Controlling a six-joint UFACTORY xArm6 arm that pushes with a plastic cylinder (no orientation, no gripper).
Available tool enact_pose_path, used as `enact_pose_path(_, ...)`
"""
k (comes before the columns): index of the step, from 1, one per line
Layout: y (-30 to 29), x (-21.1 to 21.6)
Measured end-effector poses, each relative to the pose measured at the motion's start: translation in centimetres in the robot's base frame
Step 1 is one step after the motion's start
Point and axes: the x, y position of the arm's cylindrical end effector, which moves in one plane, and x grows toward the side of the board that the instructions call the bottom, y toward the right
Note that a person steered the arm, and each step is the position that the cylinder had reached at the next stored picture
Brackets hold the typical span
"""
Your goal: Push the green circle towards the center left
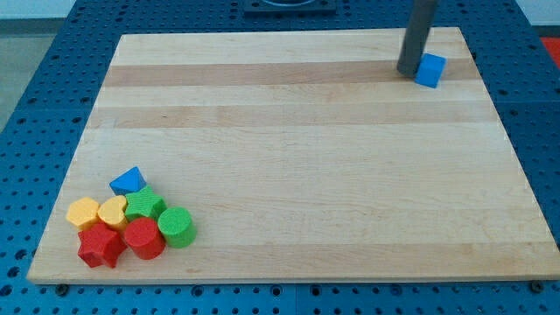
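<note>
The green circle lies on the wooden board near the view's bottom left, at the right end of a tight cluster of blocks. My tip is far away at the view's top right, right beside the left side of a blue cube. The rod rises from there out of the view's top.
The cluster holds a blue triangle-like block, a green star-like block, a yellow hexagon, a yellow heart, a red star and a red cylinder. Blue pegboard surrounds the board.
</note>
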Motion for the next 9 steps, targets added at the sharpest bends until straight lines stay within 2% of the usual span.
enact_pose_path(2,-0.8,0.0)
enact_pose_path(3,-5.3,0.0)
enact_pose_path(5,-16.8,2.7)
enact_pose_path(9,-32.2,9.2)
